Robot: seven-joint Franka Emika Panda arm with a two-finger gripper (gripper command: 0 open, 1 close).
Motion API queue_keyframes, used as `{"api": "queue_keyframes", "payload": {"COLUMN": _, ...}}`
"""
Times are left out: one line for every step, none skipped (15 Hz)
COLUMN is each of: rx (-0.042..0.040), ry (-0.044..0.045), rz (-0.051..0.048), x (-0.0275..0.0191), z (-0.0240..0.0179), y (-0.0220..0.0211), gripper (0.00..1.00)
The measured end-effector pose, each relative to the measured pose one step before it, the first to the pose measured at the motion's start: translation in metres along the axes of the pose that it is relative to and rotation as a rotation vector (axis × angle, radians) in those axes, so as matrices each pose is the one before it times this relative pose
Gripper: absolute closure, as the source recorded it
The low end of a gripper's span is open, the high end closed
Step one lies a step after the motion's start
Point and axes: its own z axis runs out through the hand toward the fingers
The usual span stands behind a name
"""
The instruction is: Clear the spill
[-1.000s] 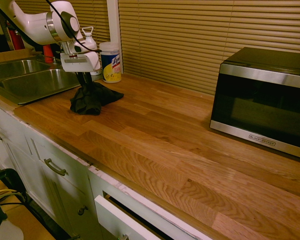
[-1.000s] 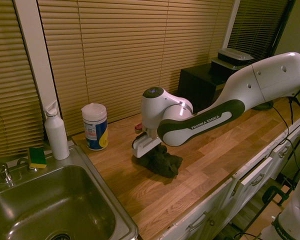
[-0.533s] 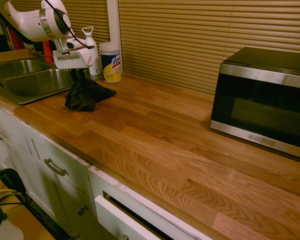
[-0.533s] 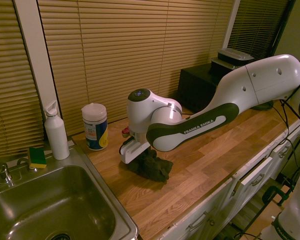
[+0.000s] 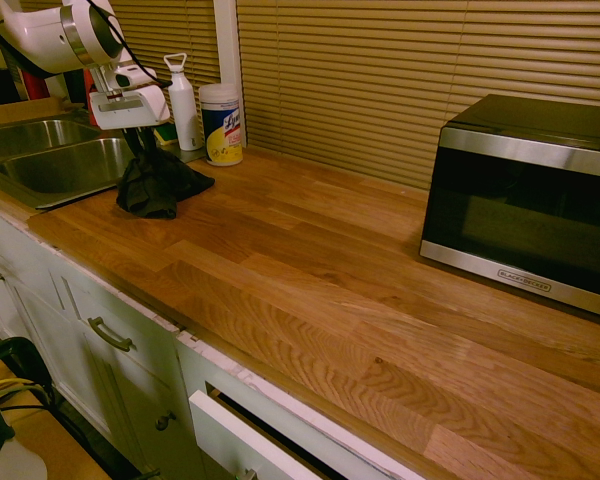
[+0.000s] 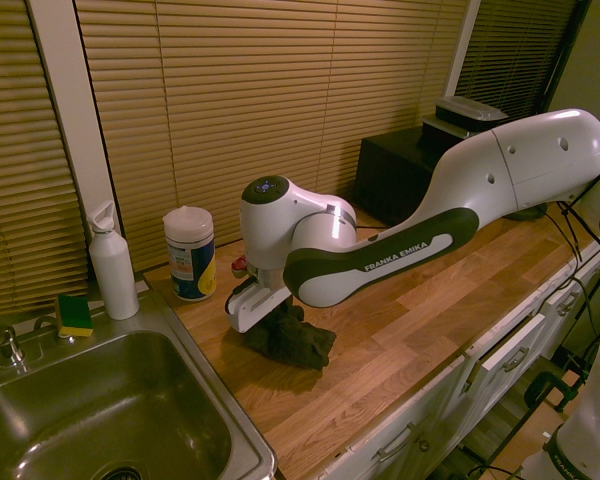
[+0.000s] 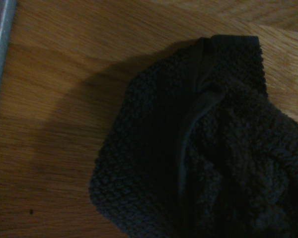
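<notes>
1. Gripper (image 6: 263, 318) is pointing pretty much straight down with its jaws clamped tight on a bunched-up dark terry rag (image 6: 292, 340), whose lower part sits on the wooden countertop (image 5: 310, 270) right next to the sink (image 6: 90, 420).
2. Spill-wise, all I can make out is one tiny dark speck (image 7: 31, 211) on the wood in the wrist view, a little way off the rag's edge. Exterior views are too dim to show any.
3. Counts: one rag, one white water bottle (image 6: 112, 262), one Lysol wipes tub (image 6: 190, 252), one yellow-green sponge (image 6: 75, 314), one microwave (image 5: 525, 200).
</notes>
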Motion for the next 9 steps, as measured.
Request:
{"api": "queue_keyframes", "payload": {"rx": 0.00452, "ry": 0.00259, "rz": 0.00166, "x": 0.00139, "z": -0.00334, "y": -0.00116, "gripper": 0.0}}
{"api": "queue_keyframes", "payload": {"rx": 0.00454, "ry": 0.00376, "rz": 0.00206, "x": 0.00196, "z": -0.00435, "y": -0.00144, "gripper": 0.0}}
{"api": "queue_keyframes", "payload": {"rx": 0.00333, "ry": 0.00324, "rz": 0.00173, "x": 0.00169, "z": -0.00387, "y": -0.00118, "gripper": 0.0}}
{"api": "queue_keyframes", "payload": {"rx": 0.00345, "ry": 0.00272, "rz": 0.00159, "x": 0.00118, "z": -0.00476, "y": -0.00123, "gripper": 0.0}}
{"api": "queue_keyframes", "payload": {"rx": 0.00349, "ry": 0.00403, "rz": 0.00039, "x": 0.00067, "z": -0.00684, "y": -0.00156, "gripper": 0.0}}
{"api": "queue_keyframes", "payload": {"rx": 0.00522, "ry": 0.00594, "rz": 0.00132, "x": 0.00139, "z": -0.00939, "y": -0.00131, "gripper": 0.0}}
{"api": "queue_keyframes", "payload": {"rx": 0.00675, "ry": 0.00564, "rz": 0.00257, "x": 0.00171, "z": -0.00985, "y": -0.00081, "gripper": 0.0}}
{"api": "queue_keyframes", "payload": {"rx": 0.0079, "ry": 0.007, "rz": 0.0044, "x": 0.00254, "z": -0.01207, "y": -0.00023, "gripper": 0.0}}
{"api": "queue_keyframes", "payload": {"rx": 0.00842, "ry": 0.00737, "rz": 0.00522, "x": 0.00268, "z": -0.01241, "y": 0.00114, "gripper": 0.0}}
